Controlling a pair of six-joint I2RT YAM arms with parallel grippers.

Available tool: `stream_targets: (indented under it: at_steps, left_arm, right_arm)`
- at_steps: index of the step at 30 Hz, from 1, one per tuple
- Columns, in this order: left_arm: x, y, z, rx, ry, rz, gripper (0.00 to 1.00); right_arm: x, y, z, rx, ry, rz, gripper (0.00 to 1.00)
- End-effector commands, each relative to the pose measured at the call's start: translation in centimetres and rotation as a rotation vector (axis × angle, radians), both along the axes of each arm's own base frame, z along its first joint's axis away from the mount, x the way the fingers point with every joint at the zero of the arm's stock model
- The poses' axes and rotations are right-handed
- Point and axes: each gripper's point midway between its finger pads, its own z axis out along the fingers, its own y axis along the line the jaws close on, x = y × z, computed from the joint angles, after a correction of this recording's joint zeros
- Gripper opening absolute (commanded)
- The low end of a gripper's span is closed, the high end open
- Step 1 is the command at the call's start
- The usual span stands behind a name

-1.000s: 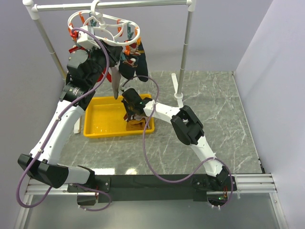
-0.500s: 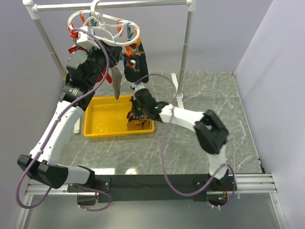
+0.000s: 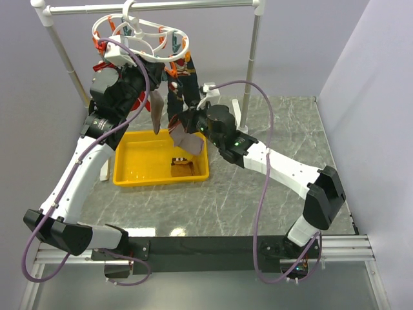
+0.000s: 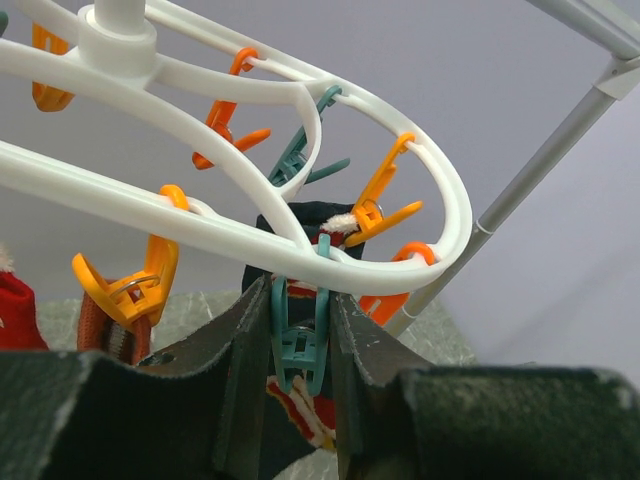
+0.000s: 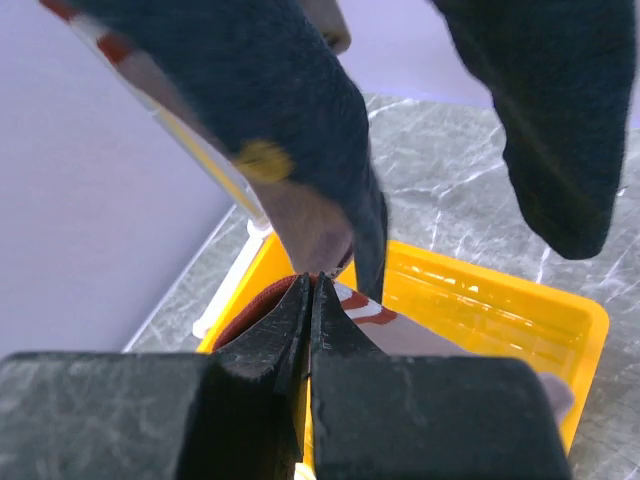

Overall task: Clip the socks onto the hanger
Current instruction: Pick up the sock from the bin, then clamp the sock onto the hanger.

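Observation:
The white oval hanger point(image 3: 139, 35) hangs from the rail with orange and teal clothespins; it also shows in the left wrist view point(image 4: 300, 90). Dark socks point(image 3: 184, 87) and a grey one point(image 3: 155, 106) hang from it. My left gripper point(image 3: 151, 81) is up at the hanger, its fingers pressed on both sides of a teal clothespin point(image 4: 300, 335). My right gripper point(image 3: 187, 126) is shut on a grey-beige sock point(image 3: 188, 141) with a red-and-white striped cuff point(image 5: 365, 308). It holds the sock above the yellow bin point(image 3: 155, 181), just below the hanging dark socks point(image 5: 290, 110). Another sock point(image 3: 184, 166) lies in the bin.
The white pole-and-rail stand point(image 3: 155, 6) spans the back, with its right post point(image 3: 250, 64) and foot point(image 3: 242, 126) close behind my right arm. A red sock point(image 4: 15, 310) hangs at the left of the hanger. Walls stand behind and to the right.
My right gripper has risen out of the yellow bin with the sock and moved up and back toward the hanger. The left arm has stayed at the clothespin.

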Motion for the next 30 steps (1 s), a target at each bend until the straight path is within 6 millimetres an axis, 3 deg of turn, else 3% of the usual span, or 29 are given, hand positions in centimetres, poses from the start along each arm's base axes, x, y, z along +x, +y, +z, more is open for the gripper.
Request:
stream_targets:
  at_steps: [1, 4, 9, 14, 22, 23, 25, 26, 30]
  left_arm:
    - [-1.2, 0.8, 3.1, 0.018, -0.11, 0.008, 0.22]
    - [-1.8, 0.6, 3.9, 0.037, -0.157, -0.011, 0.22]
    - [-1.6, 0.8, 3.9, 0.064, -0.16, 0.006, 0.22]
    - [-1.3, 0.7, 3.5, 0.066, -0.154, 0.007, 0.22]
    - [-1.1, 0.1, 3.6, 0.054, -0.159, -0.018, 0.22]
    - [-1.1, 0.1, 3.7, 0.051, -0.159, -0.021, 0.22]
    - [-1.1, 0.1, 3.8, 0.051, -0.161, -0.02, 0.22]
    - [-1.1, 0.1, 3.8, 0.052, -0.161, -0.022, 0.22]
    - [-1.2, 0.3, 4.1, 0.053, -0.166, -0.014, 0.22]
  right_arm:
    - [-0.3, -1.4, 6.0, 0.126, -0.078, -0.047, 0.0]
    - [-0.4, -1.9, 7.4, 0.14, -0.086, -0.059, 0.0]
    - [-1.7, -2.0, 10.1, 0.194, -0.112, -0.017, 0.0]
    - [-2.9, -1.8, 11.4, 0.235, -0.105, 0.024, 0.0]
    - [-3.3, 0.0, 13.4, 0.266, -0.094, 0.062, 0.0]
    - [-3.4, 0.2, 14.8, 0.282, -0.11, 0.068, 0.0]
    - [-3.0, 1.3, 14.0, 0.256, -0.096, 0.068, 0.0]
    - [-3.1, 1.5, 14.9, 0.266, -0.107, 0.07, 0.0]
    - [-2.2, 2.3, 14.5, 0.246, -0.113, 0.039, 0.0]
